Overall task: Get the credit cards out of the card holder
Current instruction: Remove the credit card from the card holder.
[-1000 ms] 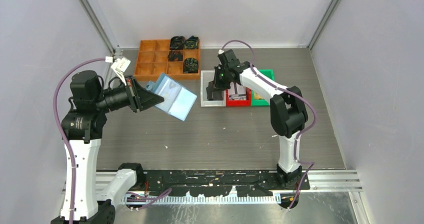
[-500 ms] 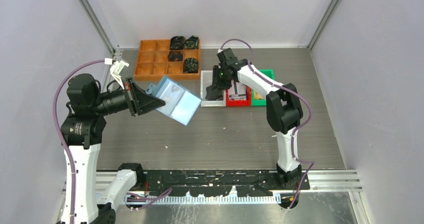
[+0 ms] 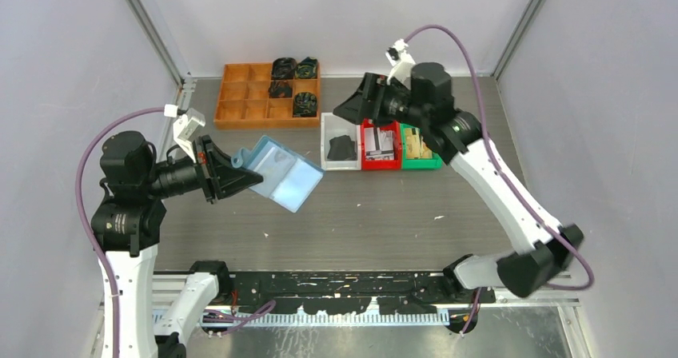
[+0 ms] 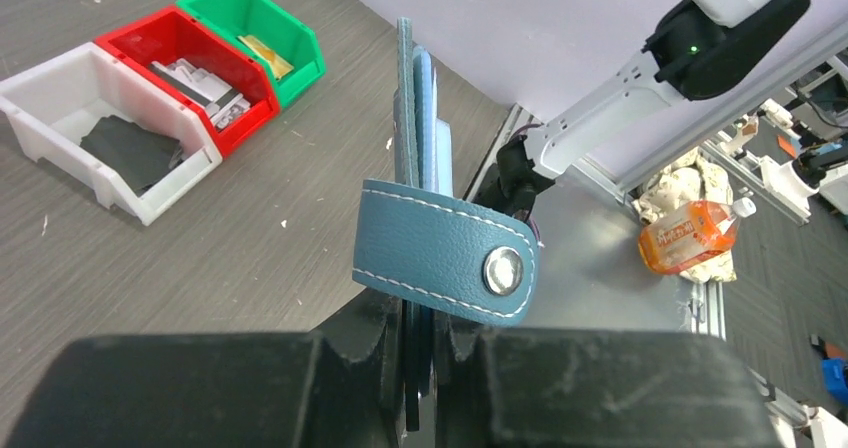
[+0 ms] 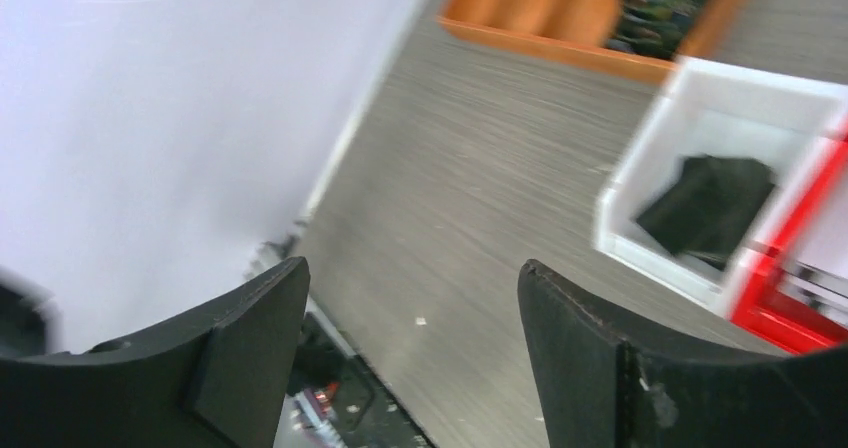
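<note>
Aloft, pale-blue card holder [image 3: 281, 173], stitched snap tab [image 4: 445, 251]

I see the light blue holder [image 3: 281, 174] open, tilted above the table; a dark cloth [image 3: 342, 147] lies in the white bin [image 3: 339, 166].

card holder [image 4: 430, 243]: matt leather-like w/ shiny mtl snap [image 4: 502, 270] | table [image 3: 376, 222]: matt grained grey | red bin [image 4: 243, 128]: glossy plastic

Pale grey walls [image 3: 336, 14] on three sides, dark wood-grain tabletop [image 3: 360, 230] below, metal rail [image 3: 544, 288] along near edge, even light.
</note>
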Robot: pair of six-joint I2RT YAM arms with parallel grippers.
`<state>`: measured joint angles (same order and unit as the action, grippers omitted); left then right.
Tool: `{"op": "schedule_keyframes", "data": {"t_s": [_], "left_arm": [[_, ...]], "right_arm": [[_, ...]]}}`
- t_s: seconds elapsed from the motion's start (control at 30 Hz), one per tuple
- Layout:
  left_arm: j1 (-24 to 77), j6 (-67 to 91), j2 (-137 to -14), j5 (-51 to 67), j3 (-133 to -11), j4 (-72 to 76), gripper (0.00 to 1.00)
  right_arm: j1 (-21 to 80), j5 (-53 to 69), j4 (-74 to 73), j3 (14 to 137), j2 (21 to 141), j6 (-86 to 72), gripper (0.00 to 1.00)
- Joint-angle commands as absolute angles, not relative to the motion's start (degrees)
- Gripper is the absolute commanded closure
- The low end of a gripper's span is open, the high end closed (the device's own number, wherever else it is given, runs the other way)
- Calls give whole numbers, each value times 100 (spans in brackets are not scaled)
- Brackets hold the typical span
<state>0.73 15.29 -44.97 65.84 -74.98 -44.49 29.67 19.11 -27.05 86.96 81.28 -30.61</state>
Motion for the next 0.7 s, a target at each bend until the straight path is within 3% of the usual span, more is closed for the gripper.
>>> {"op": "schedule_keyframes", "data": {"t_s": [0.0,0.17,0.37,0.53,0.67], "left_arm": [[52,1026,-4425,6794,-7497,-4551,100],[51,880,-4412,6811,-7513,-4639,100],[53,932,-4430,6886,-7598,-4671,100],[53,1101,-4460,6925,-7620,-4608,100],[53,1190,-4478,6853,-7620,-4559,100]], "right_arm": [[2996,3438,-1149,7914,7432,-4044,17],[3213,4361,1137,6965,6952,-5532,7],[4113,4300,951,6954,6998,-5125,6],[4533,4363,1322,6906,7157,-5183,9],[4815,4305,1366,6937,7288,-5201,21]]}}
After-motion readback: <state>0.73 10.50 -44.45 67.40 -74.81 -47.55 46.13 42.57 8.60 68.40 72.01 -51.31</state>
